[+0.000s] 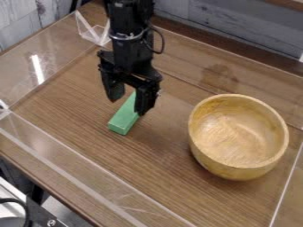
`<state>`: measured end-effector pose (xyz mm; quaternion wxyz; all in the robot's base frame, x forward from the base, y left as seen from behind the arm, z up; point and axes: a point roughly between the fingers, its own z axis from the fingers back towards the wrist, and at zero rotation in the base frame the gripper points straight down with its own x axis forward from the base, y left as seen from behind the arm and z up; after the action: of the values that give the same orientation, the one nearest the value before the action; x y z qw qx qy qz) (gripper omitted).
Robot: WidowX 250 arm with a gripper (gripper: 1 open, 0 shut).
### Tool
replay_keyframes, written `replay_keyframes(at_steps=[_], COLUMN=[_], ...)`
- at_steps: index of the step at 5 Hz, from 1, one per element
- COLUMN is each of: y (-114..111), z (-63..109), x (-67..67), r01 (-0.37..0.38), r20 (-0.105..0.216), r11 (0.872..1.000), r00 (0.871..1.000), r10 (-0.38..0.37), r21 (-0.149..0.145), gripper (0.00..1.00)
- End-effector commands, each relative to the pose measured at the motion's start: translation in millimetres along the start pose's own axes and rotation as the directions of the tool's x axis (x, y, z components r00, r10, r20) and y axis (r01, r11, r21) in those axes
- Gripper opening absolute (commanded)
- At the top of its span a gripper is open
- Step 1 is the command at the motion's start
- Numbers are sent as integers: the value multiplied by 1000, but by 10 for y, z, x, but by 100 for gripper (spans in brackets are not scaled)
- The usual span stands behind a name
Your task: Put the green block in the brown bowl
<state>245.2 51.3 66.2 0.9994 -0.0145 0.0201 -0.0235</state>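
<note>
Now, pincer: the gripper (129, 96) points down with its jaws spread wide, one finger on each side of the green block's far end; nothing is gripped.
Block: the green block (123, 118) lies flat on the wooden table (106, 177), left of the brown bowl (238, 136) and apart from it.
Room: bare wood lies between block and bowl; clear low walls (71, 173) edge the table.
Bowl contents: nothing inside.

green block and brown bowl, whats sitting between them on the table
Nothing. In the camera view, only bare wooden tabletop separates the green block from the brown bowl; the open gripper is over the block's far end.
</note>
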Motion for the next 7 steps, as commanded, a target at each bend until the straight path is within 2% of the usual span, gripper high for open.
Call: replay_keyframes(at_steps=[1,7], y=[54,117], z=[126,-88], x=[62,164], r01=[-1,4], r20=[75,101], r11=[1000,1000], r00=[997,995], r10=[-1,-3], r21=[14,-10], gripper=[100,100])
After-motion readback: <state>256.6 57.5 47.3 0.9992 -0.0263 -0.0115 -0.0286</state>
